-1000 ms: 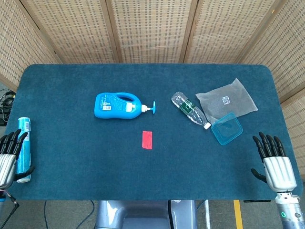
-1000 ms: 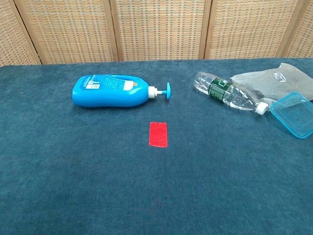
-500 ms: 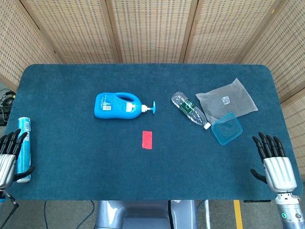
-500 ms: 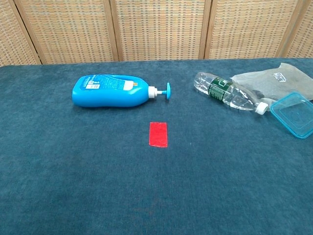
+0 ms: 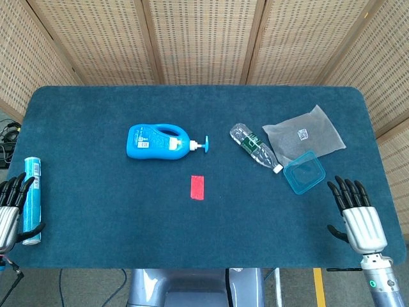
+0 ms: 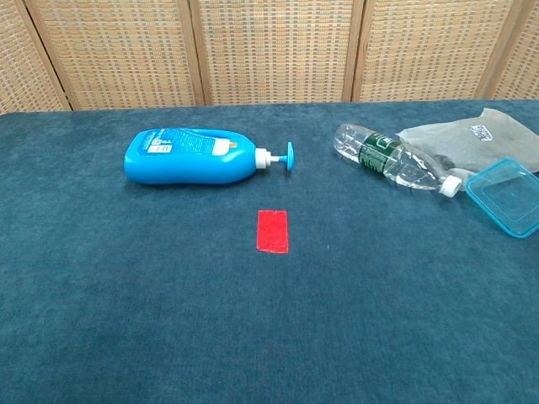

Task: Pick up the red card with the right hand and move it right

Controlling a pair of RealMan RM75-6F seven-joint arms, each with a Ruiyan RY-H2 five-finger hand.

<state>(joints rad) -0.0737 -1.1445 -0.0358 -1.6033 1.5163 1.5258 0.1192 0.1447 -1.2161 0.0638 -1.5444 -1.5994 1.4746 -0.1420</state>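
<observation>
the right hand point(image 5: 358, 214) hovers at the near right edge of the surface point(image 5: 96, 230), fingers spread and holding nothing. the left hand point(image 5: 9, 211) is likewise empty, beside a blue tube point(image 5: 30, 199). the red card point(image 5: 197, 187) lies flat mid-surface, well apart from the right hand. flat on soft cloth, it likely resists pinching and may slide. the reach could also clip the teal lid point(image 5: 303, 172) or water bottle point(image 5: 255, 147) farther back.

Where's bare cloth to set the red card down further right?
Bare patch: right of the red card, below the water bottle and left of the right hand. Crowded: far right, where the blue container and plastic bag lie.
</observation>
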